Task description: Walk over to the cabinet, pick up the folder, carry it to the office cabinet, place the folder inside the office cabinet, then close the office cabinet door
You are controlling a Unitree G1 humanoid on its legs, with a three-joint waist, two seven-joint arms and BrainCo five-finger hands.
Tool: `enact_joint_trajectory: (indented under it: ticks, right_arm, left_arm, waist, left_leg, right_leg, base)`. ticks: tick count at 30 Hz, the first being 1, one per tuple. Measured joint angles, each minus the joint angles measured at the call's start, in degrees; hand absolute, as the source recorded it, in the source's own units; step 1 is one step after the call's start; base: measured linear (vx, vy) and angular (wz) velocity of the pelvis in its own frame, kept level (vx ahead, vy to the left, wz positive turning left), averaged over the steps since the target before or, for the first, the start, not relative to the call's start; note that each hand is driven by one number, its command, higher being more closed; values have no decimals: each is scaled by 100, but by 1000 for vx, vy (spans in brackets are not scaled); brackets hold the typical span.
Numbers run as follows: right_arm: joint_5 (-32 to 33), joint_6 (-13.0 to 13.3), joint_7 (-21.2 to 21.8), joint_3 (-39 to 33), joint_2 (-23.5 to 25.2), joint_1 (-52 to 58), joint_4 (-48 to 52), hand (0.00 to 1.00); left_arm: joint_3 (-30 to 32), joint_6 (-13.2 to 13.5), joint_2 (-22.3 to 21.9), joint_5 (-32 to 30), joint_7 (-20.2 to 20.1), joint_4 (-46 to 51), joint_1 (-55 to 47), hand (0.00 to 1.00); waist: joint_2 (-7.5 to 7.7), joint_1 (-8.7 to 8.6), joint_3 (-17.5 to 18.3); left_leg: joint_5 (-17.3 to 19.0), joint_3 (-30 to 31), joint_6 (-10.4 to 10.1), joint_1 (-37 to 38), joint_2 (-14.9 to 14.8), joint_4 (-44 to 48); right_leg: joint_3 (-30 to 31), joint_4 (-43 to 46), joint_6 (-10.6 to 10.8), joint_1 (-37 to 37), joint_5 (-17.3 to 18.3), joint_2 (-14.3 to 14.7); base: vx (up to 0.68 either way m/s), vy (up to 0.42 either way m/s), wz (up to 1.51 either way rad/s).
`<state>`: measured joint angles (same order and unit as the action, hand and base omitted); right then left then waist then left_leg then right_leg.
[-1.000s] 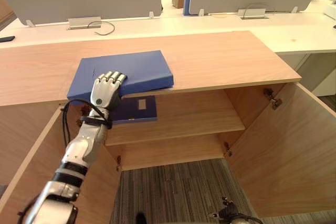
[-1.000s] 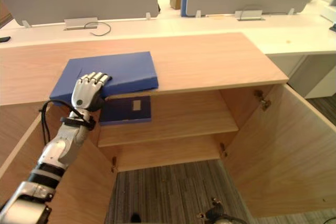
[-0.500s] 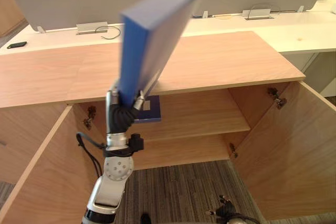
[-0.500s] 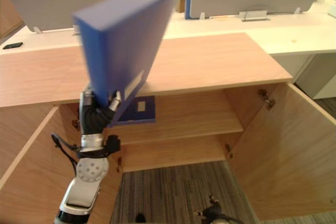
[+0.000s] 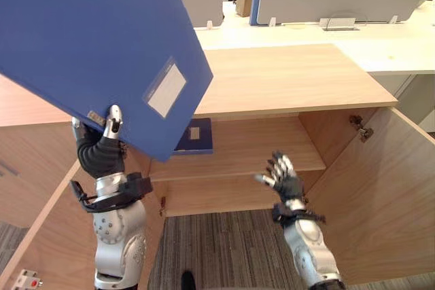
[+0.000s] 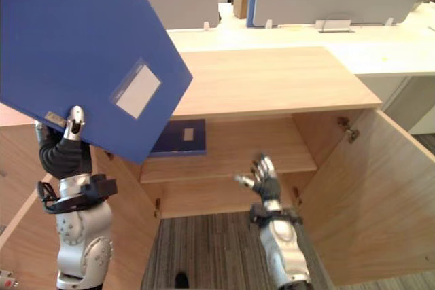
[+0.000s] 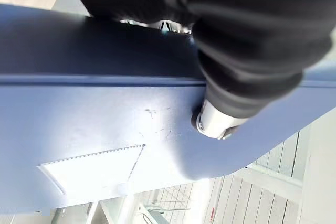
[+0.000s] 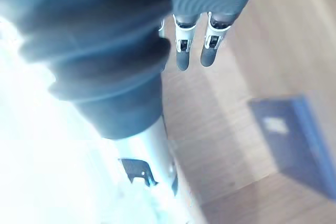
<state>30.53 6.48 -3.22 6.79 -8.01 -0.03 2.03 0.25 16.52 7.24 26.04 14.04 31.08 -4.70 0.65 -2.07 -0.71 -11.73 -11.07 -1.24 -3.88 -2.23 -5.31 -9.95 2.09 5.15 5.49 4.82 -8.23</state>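
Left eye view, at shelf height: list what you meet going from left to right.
left hand gripping the raised folder → dark blue binder lying flat on the shelf → right hand, fingers spread → hinge → open cabinet door

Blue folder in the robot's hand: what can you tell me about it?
The blue folder is a thick, stiff, matte box file with a white label pocket on its face. It is held up, tilted, off the cabinet. The left hand grips its lower edge, thumb on the face.
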Motion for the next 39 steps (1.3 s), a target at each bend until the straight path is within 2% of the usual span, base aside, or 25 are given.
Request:
enact_joint_trajectory:
  ticks: [4, 7, 10, 13, 18, 23, 32, 37, 38, 39]
  right_arm:
    - [445, 255, 297, -54, -640, -926, 818, 0]
    - [720, 403, 415, -44, -945, -1414, 898, 0]
    - [1130, 415, 469, 42, -1129, -1697, 854, 0]
    - [1614, 398, 630, 709, -1823, -2563, 203, 0]
    - [2260, 336, 916, 1309, -2207, -3386, -257, 0]
    - [2574, 125, 1000, 1843, -2456, -4028, -927, 0]
    - [2671, 49, 977, 2214, -2650, -4831, -1794, 0]
    - [2554, 37, 978, 2305, -2651, -5011, -1854, 0]
    - [2532, 39, 977, 2384, -2653, -5044, -1859, 100]
    - [2461, 41, 992, 2493, -2649, -5057, -1857, 100]
  left_arm:
    - [3, -3, 21, 516, -262, -30, 33, 100]
    - [-52, -2, 39, 653, -454, -200, 222, 100]
    - [-179, 2, 106, 739, -541, -332, 290, 100]
    - [-357, 3, 236, 769, -604, -562, 370, 100]
    - [-457, 3, 424, 770, -714, -638, 376, 100]
    - [-562, 11, 555, 831, -816, -664, 399, 100]
    - [-895, 58, 677, 954, -1004, -704, 503, 100]
    - [-903, 80, 701, 1079, -1001, -704, 548, 100]
    - [-904, 80, 717, 1080, -999, -704, 550, 100]
    - [-897, 81, 747, 1084, -985, -709, 553, 100]
  waist:
    - [26, -1, 16]
    - [22, 15, 20]
    - [21, 30, 20]
    - [19, 24, 22]
    - [20, 151, 23]
    - [20, 184, 23]
    - [16, 236, 25]
    - [14, 247, 24]
    - [13, 248, 24]
    - [13, 253, 24]
  left_leg:
    - [-18, 6, -3, 15, -8, 21]
    - [-39, 43, -1, 29, -15, -3]
    - [-51, 51, 11, 30, -12, -7]
    - [-70, 44, 28, 30, -13, -8]
    - [-95, 47, 29, 27, -13, -8]
    - [-119, 87, 22, 2, -14, -7]
    - [-155, 153, 17, -16, -18, -9]
    - [-157, 156, 17, -21, -19, -9]
    - [-157, 156, 17, -21, -20, -9]
    - [-158, 156, 16, -22, -23, -9]
  right_leg:
    - [-3, 4, 19, 29, -26, 13]
    - [-34, 32, 19, 49, -25, 22]
    - [-43, 32, 19, 42, -22, 17]
    - [-41, 34, 9, 34, -35, 14]
    - [-42, 30, 15, 34, -56, 16]
    - [-67, 30, 23, 35, -67, 27]
    - [-118, 44, 28, 53, -70, 44]
    - [-121, 41, 27, 52, -70, 46]
    - [-121, 40, 27, 51, -70, 47]
    - [-121, 38, 27, 51, -70, 49]
  base:
    - [0, 0, 0]
    - [-30, -2, 5]
    - [-55, 11, 2]
    - [-53, 18, -1]
    - [-8, 3, 0]
    - [-6, 2, 4]
    - [-10, 1, 3]
    - [0, 0, 0]
    - [0, 0, 0]
    - [0, 0, 0]
